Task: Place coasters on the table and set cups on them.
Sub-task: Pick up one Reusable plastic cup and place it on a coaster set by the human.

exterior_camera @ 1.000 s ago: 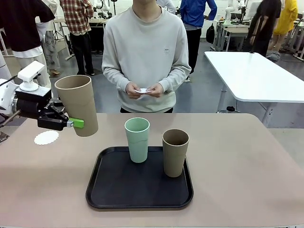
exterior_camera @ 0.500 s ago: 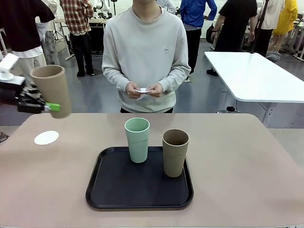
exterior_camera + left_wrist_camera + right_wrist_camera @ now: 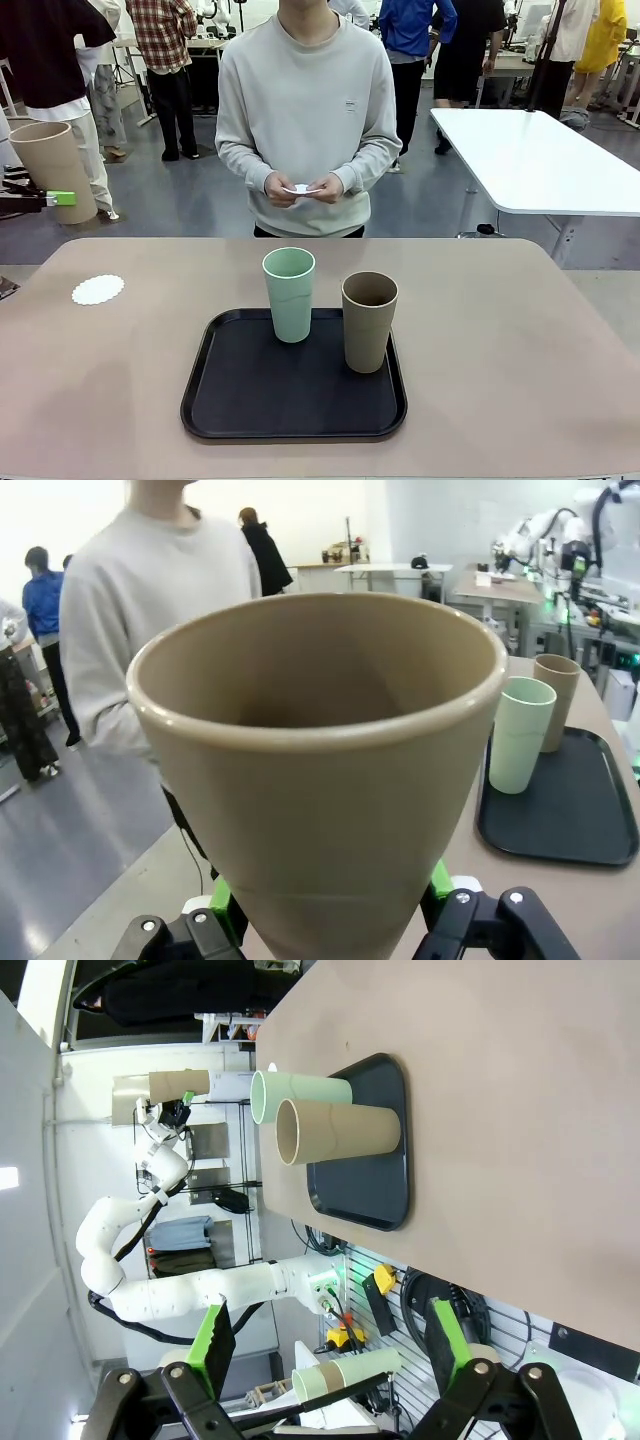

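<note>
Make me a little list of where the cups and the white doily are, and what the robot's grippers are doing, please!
left gripper: shut on tan cup, lifted in the air at the left
right gripper: open, holding nothing
tray: mint cup and second tan cup stand on it
coaster: lies on the table, nothing on it
person's hands: holding something small and white

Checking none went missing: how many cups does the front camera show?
3. One tan cup is held raised by the left end effector at far left; the mint green cup and the other tan cup stand upright on the black tray. None looks hidden.
</note>
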`<act>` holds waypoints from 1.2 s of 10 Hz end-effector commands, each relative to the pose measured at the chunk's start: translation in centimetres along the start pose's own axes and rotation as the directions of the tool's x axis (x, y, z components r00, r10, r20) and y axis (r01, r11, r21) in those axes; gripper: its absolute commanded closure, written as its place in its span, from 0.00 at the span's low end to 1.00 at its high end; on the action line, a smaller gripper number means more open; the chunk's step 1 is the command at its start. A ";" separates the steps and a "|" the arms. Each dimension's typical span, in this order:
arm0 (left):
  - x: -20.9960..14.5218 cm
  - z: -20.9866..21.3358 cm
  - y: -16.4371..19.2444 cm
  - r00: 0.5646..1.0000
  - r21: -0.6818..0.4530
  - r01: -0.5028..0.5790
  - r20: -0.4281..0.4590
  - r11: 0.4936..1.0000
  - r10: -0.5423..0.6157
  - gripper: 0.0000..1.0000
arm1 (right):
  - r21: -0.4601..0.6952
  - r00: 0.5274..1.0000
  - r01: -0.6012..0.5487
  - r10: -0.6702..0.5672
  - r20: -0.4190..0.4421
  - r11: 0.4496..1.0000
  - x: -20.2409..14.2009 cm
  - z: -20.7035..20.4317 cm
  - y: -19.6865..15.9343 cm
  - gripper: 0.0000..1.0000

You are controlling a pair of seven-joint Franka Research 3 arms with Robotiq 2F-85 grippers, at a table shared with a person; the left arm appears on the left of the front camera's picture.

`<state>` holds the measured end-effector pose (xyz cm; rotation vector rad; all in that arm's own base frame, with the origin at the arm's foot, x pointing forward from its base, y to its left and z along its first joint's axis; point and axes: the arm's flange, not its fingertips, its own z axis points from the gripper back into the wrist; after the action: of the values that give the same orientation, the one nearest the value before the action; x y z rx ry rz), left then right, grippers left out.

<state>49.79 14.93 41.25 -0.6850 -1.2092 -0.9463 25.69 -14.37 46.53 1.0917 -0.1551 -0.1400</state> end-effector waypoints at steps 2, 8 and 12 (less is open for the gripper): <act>0.1 0.5 1.0 1.000 0.024 -0.025 0.019 0.999 0.024 0.18 | 0.016 1.000 -0.006 0.006 0.000 1.000 0.1 0.0 0.0 0.00; 0.1 0.0 0.1 0.999 0.111 -0.029 -0.027 0.993 0.032 0.18 | 0.016 1.000 -0.006 0.006 0.000 1.000 0.1 0.0 0.0 0.00; -0.8 0.4 0.9 1.000 0.040 -0.011 -0.026 0.999 0.012 0.18 | 0.016 1.000 -0.006 0.006 0.000 1.000 0.1 0.0 0.0 0.00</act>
<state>50.35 15.95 40.38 -0.6350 -1.1922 -0.9072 25.69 -14.37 46.53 1.0915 -0.1552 -0.1401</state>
